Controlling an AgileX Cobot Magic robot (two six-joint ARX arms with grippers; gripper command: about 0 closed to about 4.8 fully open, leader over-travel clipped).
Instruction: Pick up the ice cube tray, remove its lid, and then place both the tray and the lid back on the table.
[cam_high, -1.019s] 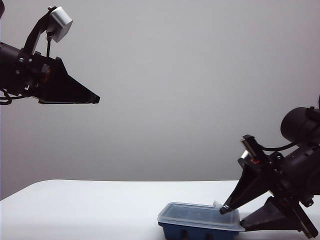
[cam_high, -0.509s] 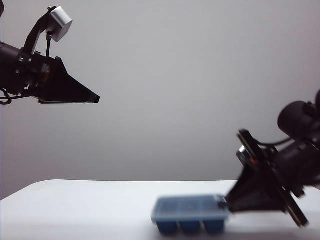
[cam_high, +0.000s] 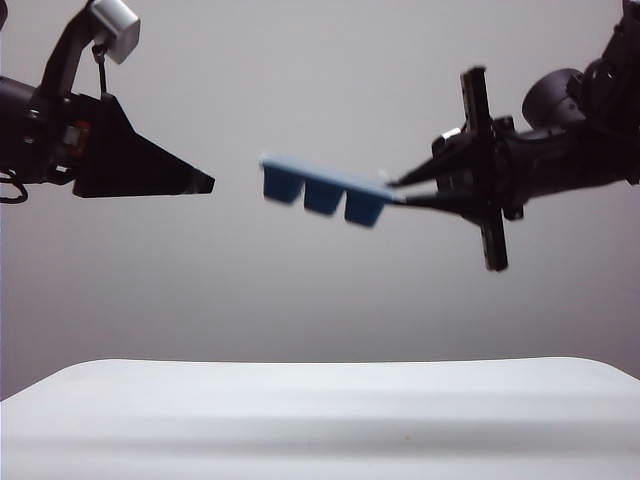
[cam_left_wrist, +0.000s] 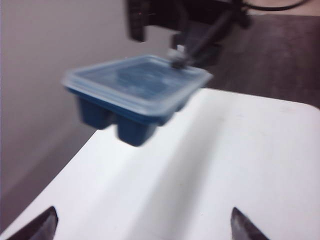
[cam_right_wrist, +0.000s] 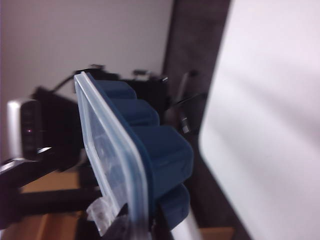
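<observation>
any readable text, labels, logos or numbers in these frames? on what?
None readable.
ice cube tray and lid, held in the air by the right gripper: no print visible.
left gripper, open beside the tray: no markings.
table: plain white.

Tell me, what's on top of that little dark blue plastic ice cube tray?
A thin translucent plastic lid covers the dark blue tray, hiding whatever is inside its compartments.

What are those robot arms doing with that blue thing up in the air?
The right gripper is holding the ice cube tray by one end, high above the white table. The clear lid is on the tray. The left gripper waits open, close to the tray's other end, touching nothing.
</observation>
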